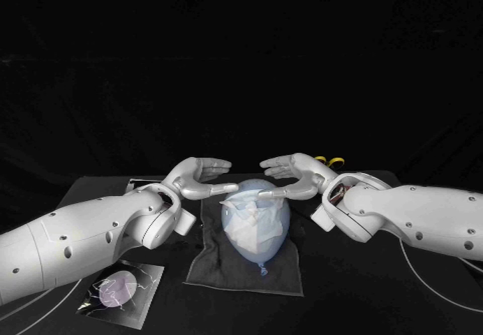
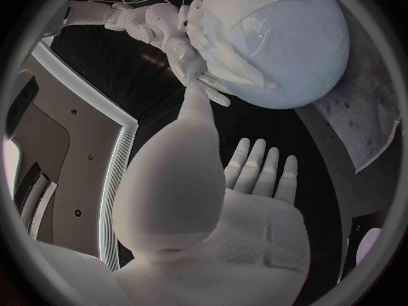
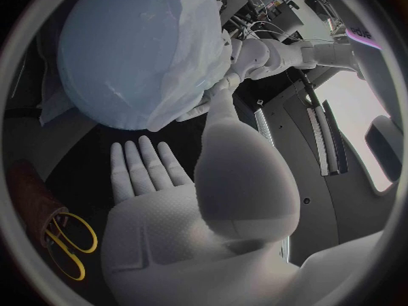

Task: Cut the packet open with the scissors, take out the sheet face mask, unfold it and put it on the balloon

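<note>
Black, dim surroundings; bright light, soft sheen on the balloon (image 1: 259,250); fisheye bending at wrist-view rims

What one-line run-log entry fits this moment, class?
sheet face mask: draped over balloon | left robot hand: thumb at mask edge | right robot hand: thumb at mask edge | balloon: on dark cloth

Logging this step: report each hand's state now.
Left hand: open, thumb touching the sheet face mask on the balloon.
Right hand: open, thumb touching the mask too.
</note>
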Motion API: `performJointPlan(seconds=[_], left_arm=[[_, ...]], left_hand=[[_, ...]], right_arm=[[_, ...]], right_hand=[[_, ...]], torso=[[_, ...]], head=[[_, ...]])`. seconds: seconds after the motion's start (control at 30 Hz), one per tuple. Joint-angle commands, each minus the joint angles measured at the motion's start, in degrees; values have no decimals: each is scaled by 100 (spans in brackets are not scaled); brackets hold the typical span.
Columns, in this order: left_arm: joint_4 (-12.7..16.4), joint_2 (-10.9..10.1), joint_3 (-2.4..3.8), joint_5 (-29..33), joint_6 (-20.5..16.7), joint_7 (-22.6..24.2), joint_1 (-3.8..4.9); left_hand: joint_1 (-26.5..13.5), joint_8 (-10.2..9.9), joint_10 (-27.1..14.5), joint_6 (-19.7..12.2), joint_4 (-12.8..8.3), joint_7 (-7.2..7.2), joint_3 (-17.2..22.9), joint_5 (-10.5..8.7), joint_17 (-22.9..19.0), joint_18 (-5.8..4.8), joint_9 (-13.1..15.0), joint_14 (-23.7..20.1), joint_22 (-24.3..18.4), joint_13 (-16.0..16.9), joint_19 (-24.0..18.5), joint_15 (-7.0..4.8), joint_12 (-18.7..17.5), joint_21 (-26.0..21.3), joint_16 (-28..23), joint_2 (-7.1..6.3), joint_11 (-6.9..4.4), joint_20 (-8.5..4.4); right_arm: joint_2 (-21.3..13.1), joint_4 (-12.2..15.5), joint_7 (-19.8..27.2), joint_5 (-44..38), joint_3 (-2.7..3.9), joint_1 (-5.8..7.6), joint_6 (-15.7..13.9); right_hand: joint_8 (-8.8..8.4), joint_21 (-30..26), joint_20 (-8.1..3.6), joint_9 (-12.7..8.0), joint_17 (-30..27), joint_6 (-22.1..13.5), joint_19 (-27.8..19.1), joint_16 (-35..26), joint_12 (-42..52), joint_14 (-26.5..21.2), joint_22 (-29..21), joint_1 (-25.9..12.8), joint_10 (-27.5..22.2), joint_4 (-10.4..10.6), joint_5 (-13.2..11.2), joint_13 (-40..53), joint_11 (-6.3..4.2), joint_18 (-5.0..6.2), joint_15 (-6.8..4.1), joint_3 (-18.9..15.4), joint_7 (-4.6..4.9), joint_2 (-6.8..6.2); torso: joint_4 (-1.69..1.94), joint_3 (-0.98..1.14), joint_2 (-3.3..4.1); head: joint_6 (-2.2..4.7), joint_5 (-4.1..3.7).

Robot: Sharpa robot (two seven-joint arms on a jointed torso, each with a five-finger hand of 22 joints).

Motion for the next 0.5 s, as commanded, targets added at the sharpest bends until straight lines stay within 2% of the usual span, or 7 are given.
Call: performJointPlan(seconds=[0.03, 0.1, 0.13, 0.23, 0.43, 0.5], left_arm=[[-1, 39, 11, -308, 385, -269, 2], [0, 60, 12, -325, 428, -299, 1], [-1, 71, 12, -331, 446, -311, 1], [0, 95, 14, -342, 488, -332, 1], [3, 110, 17, -347, 564, -357, 2], [1, 112, 18, -346, 589, -363, 2]], left_hand=[[24, -1, 20, 33, 3, 448, 33, 33, -5, -60, 2, 9, -3, 10, -51, 30, -6, -25, -23, -19, 46, 0], [24, 5, 42, 51, 3, 463, 41, 33, -6, -60, 6, 21, -4, 13, -56, 34, -2, -30, -24, -11, 61, -1], [27, 13, 74, 72, 2, 478, 61, 32, -1, -60, 10, 50, -4, 16, -62, 39, 3, -36, -21, 6, 74, -1], [29, 20, 99, 92, 1, 493, 75, 30, -1, -59, 13, 68, -5, 18, -68, 53, 6, -42, -19, 17, 91, -2], [27, 43, 191, 159, 0, 533, 124, 26, 17, -53, 25, 179, -6, 23, -76, 85, 13, -59, -4, 66, 130, -4], [28, 59, 259, 207, -1, 553, 153, 25, 25, -49, 34, 243, -2, 27, -54, 97, 19, -56, 7, 95, 152, -4]], right_arm=[[18, 4, -204, 48, 4, -5, 311], [33, -5, -248, 40, 4, -6, 332], [43, -14, -271, 36, 4, -8, 339], [70, -45, -325, 33, 4, -11, 360], [104, -82, -390, 52, 4, -19, 401], [112, -91, -400, 65, 4, -21, 422]], right_hand=[[-20, -25, -1, -8, -7, -35, -53, -32, -31, -43, -14, -6, -39, 1, 15, -4, 7, -71, 3, -47, 758, -68], [-7, -21, -1, -7, -5, 3, -63, -35, -23, -33, -29, 0, -7, -3, 31, 1, 6, -73, 4, 9, 759, 21], [7, -14, -1, -3, 1, 56, -60, -30, -13, 5, -37, 30, 60, -10, 58, 7, 3, -69, 0, 125, 758, 137], [32, 2, 0, 1, 16, 179, -33, -15, -2, 122, -50, 73, 207, -19, 120, 16, -5, -57, -11, 353, 758, 338], [76, 19, 0, 25, 26, 447, 15, -8, 15, 246, -67, 116, 482, -40, 150, 30, -20, -41, -26, 568, 756, 575], [117, 22, 0, 54, 29, 648, 19, -8, 36, 286, -84, 149, 697, -54, 168, 44, -30, -36, -32, 625, 752, 670]], torso=[[10, -2, -13], [10, -2, -11], [10, -2, -11], [6, -3, -7], [5, -2, -1], [6, -1, -4]], head=[[-12, -6], [-8, -2], [-7, -2], [-3, 5], [-13, 5], [-26, 4]])
